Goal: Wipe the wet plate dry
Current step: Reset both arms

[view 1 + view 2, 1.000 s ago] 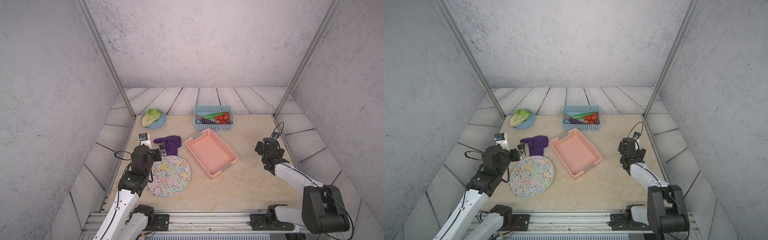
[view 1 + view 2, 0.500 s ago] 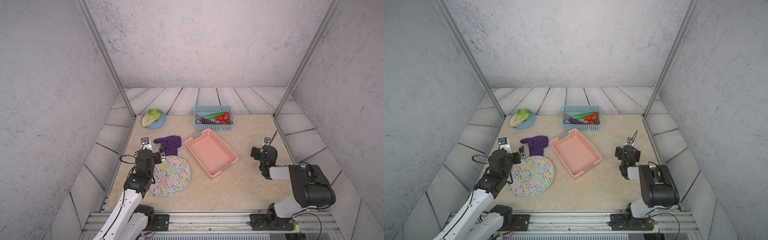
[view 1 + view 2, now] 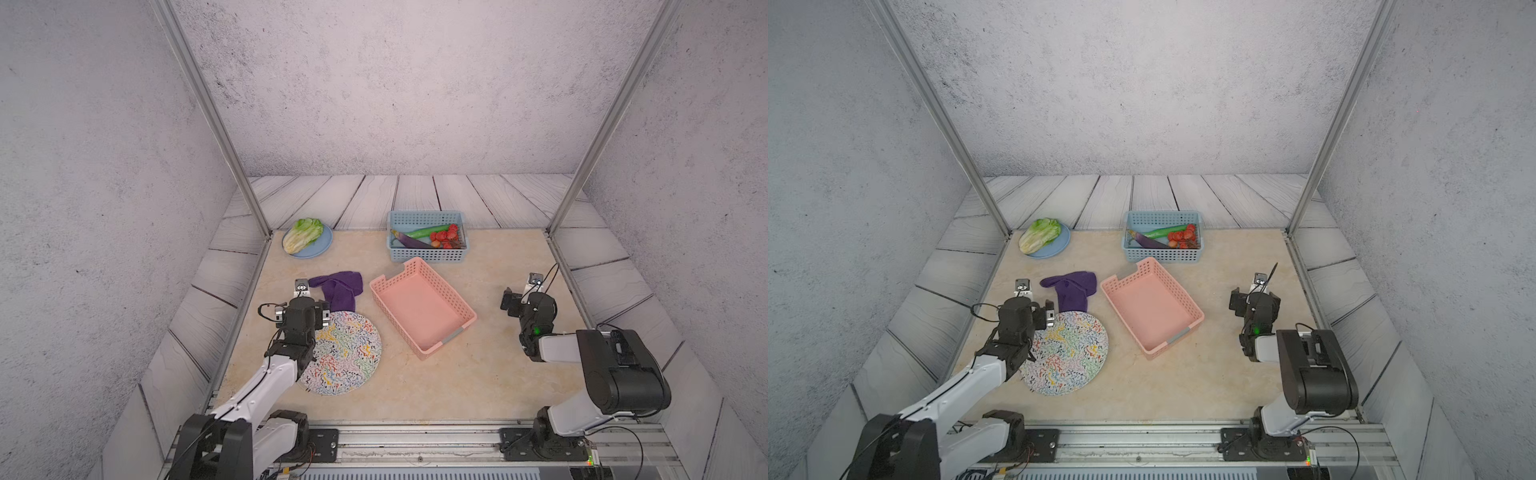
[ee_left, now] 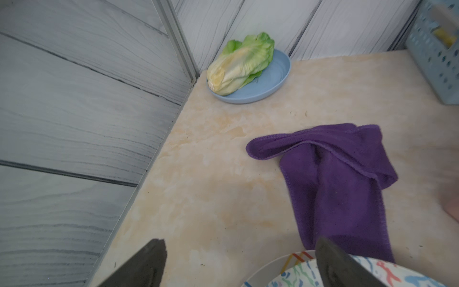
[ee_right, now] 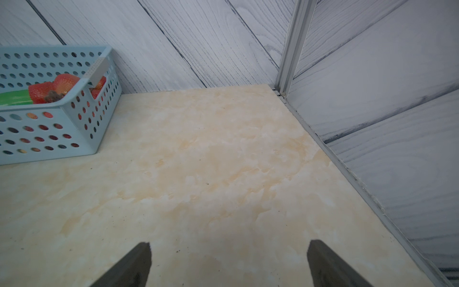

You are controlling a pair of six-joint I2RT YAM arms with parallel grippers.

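The plate [image 3: 347,359] [image 3: 1071,353], round with a many-coloured squiggle pattern, lies flat at the near left of the table. A crumpled purple cloth [image 3: 338,286] [image 3: 1073,286] [image 4: 342,179] lies just behind it, its near end touching the plate's far rim. My left gripper [image 3: 302,311] [image 3: 1030,311] [image 4: 239,244] hovers open and empty over the plate's far-left rim [image 4: 295,268], one finger above the rim and the other over bare table. My right gripper [image 3: 524,300] [image 3: 1253,301] [image 5: 228,244] is open and empty above bare table at the right.
An empty pink basket [image 3: 422,309] [image 3: 1152,307] sits at an angle mid-table. At the back stand a blue basket [image 3: 428,253] [image 5: 62,119] of vegetables and a blue dish [image 3: 322,245] [image 4: 273,82] with lettuce. Frame posts and panelled walls border both sides.
My left gripper has come down toward the plate's far rim. The right arm has folded back on itself, its gripper drifting slightly left. Both stay open.
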